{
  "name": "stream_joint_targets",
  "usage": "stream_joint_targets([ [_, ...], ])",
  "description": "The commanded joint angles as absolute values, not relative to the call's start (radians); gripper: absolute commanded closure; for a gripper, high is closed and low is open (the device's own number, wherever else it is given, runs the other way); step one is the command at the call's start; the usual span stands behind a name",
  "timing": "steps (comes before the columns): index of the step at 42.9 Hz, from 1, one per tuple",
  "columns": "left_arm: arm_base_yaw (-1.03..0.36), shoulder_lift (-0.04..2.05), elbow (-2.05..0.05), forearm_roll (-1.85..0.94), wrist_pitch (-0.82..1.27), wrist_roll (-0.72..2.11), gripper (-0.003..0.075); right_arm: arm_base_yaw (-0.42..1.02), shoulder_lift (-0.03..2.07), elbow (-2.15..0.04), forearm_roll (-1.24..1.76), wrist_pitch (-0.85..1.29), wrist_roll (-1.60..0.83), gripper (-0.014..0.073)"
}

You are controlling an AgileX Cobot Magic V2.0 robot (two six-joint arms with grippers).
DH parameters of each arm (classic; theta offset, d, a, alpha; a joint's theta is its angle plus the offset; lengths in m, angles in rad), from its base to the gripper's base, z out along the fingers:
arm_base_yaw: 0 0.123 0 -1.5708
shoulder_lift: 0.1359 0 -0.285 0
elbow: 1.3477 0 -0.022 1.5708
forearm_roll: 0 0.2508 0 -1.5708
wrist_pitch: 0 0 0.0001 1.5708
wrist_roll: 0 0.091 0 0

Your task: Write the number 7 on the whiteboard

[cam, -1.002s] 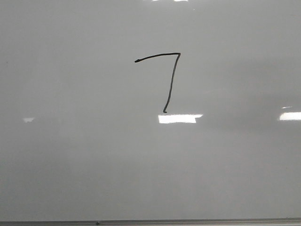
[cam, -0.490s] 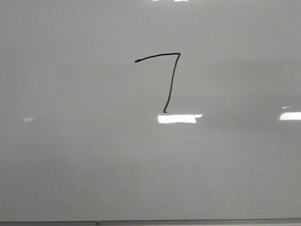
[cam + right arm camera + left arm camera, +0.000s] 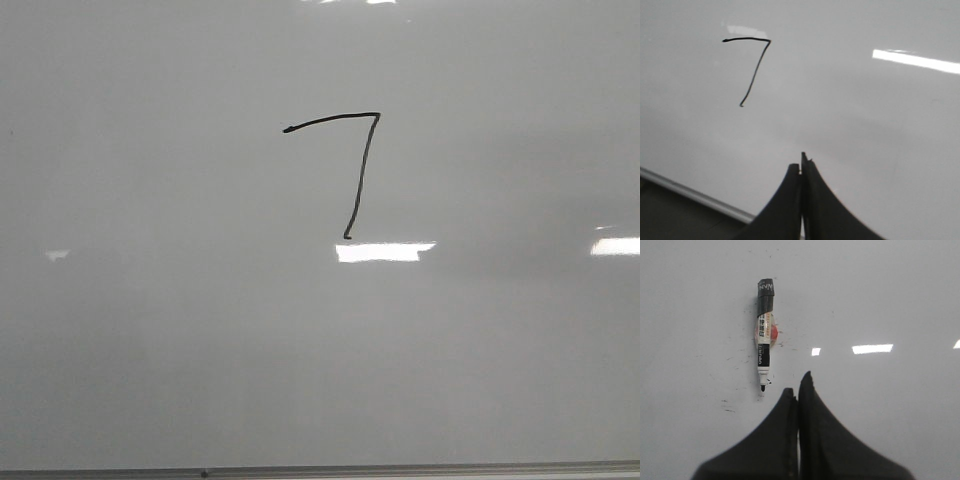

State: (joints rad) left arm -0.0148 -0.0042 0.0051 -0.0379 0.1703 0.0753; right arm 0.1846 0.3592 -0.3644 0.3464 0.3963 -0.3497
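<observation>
The 7 (image 3: 362,165) is drawn in thin black line on the board (image 3: 150,350). In the front view it sits in the upper half of the board, slightly right of centre. Its top stroke is slightly curved and joins a longer, near-vertical downstroke at the right end. The foot of the downstroke ends just above a bright rectangular reflection (image 3: 385,252). A thin metal strip (image 3: 400,469) runs along the near edge of the board.

Neither arm appears in the front view.

In the right wrist view the right gripper (image 3: 801,167) is fully closed, its two black fingers pressed together with nothing between them. It hangs over bare board, well apart from the 7 (image 3: 756,65). The edge strip (image 3: 695,196) crosses the corner of that view beside the fingers, with a dark surface beyond it.

In the left wrist view the left gripper (image 3: 797,387) is likewise fully closed and holds nothing. A marker (image 3: 764,332) lies flat on a white surface (image 3: 890,300) just beyond the fingertips. It is uncapped, with its black tip pointing toward the gripper and its black rear end pointing away. The marker tip is near the left finger but apart from it. Small dark scuff marks (image 3: 730,402) are scattered on the surface around the marker.
</observation>
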Motion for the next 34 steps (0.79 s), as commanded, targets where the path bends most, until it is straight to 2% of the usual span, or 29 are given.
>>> stream_joint_targets([
  [1, -0.021, -0.019, 0.009, -0.047, 0.079, 0.067, 0.0741, 0.131, 0.309, -0.342, 0.302, 0.226, -0.35, 0.0661],
  [7, -0.021, -0.019, 0.009, -0.047, 0.079, 0.067, 0.0741, 0.035, 0.189, -0.228, 0.296, 0.131, -0.332, 0.0661],
  [14, -0.021, -0.019, 0.009, -0.047, 0.079, 0.067, 0.0741, -0.032, 0.06, -0.11, 0.184, 0.127, -0.144, 0.0661],
  [25, -0.021, -0.019, 0.009, -0.047, 0.079, 0.067, 0.0741, -0.042, -0.028, 0.025, 0.148, 0.124, -0.096, 0.0661],
  [34, -0.021, -0.019, 0.009, -0.047, 0.079, 0.067, 0.0741, -0.042, -0.029, 0.022, 0.148, 0.235, -0.091, 0.0661],
])
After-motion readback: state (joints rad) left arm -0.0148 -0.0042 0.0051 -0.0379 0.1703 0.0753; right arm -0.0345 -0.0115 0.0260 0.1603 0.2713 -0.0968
